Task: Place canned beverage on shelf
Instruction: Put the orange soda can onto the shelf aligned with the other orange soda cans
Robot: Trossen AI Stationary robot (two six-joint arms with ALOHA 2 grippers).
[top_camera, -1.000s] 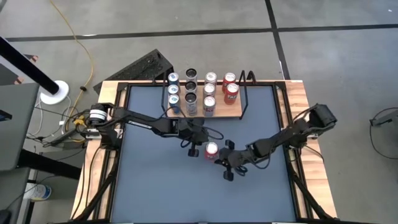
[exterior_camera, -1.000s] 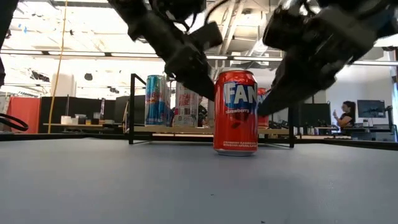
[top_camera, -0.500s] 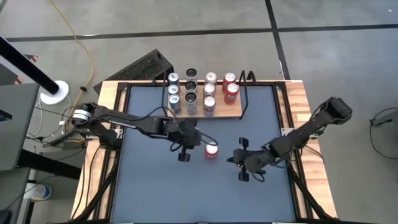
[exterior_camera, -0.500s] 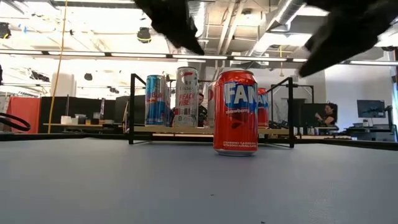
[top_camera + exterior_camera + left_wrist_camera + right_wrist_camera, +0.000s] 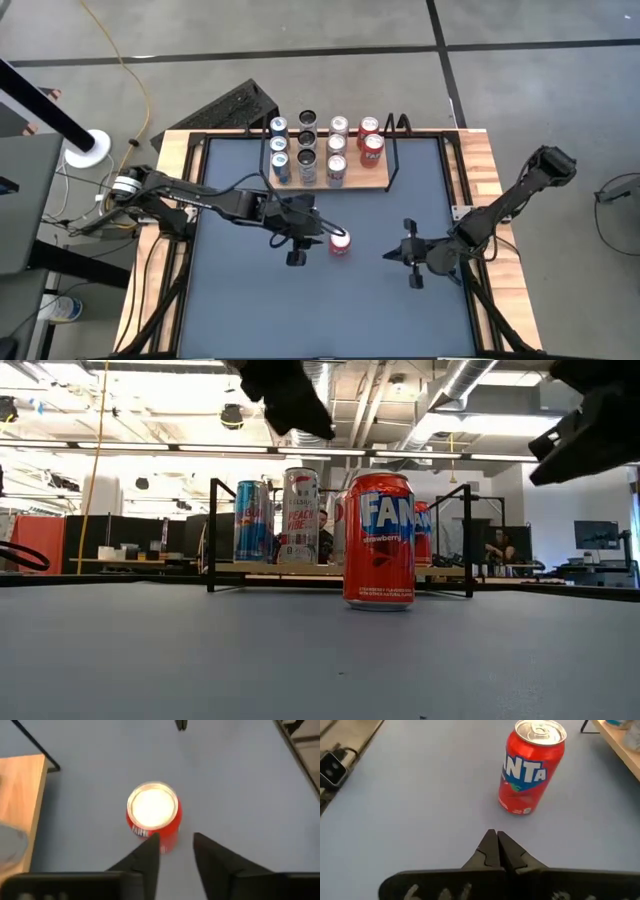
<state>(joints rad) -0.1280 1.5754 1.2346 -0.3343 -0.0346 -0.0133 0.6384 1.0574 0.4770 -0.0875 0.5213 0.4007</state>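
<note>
1. The red can (image 5: 340, 242) stands upright on the table (image 5: 240, 310), out in the open, near the shelf (image 5: 375, 182) but not on it. Nothing touches the can.
2. My left pincer (image 5: 175, 851) hangs just beside and above the can. A second ago it sat shut by the can; now its fingers (image 5: 148, 851) stand a little apart with nothing between them, the can ahead of the tips.
3. My right pincer (image 5: 496, 847) is closed on nothing. It was close against the can a second ago and has pulled back toward the right edge of the table, now well apart from the can.
4. The shelf already holds rows of cans (image 5: 307, 152); a bare patch of board shows at its right end.
5. Reading: neither pincer holds the can yet, and it is still to be taken on the left. The fingers seem too narrow yet, so I judge the next need is a wider gap, then a drop around the can's body.
</note>
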